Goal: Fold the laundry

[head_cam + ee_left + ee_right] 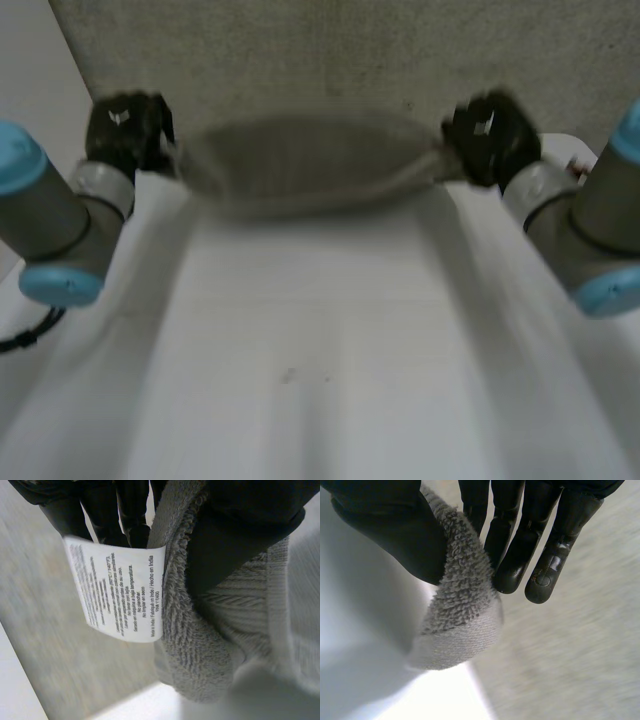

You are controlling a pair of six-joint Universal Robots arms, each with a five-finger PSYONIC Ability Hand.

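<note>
Head view: a grey terry towel (310, 165) is held slack between the left hand (125, 130) and the right hand (490, 135) over the far part of the smooth white table (330, 350). Its near edge sags in a shallow curve.

Left wrist view: a ribbed hem corner is pinched between thumb and fingers. A white printed care label (120, 595) hangs beside the fingers.

Right wrist view: a looped, rounded corner is pinched between thumb and fingers.

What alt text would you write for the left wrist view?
The left hand pinches the edge of a grey towel between thumb and fingers. A white care label with printed text hangs from the towel beside the fingers.
</note>
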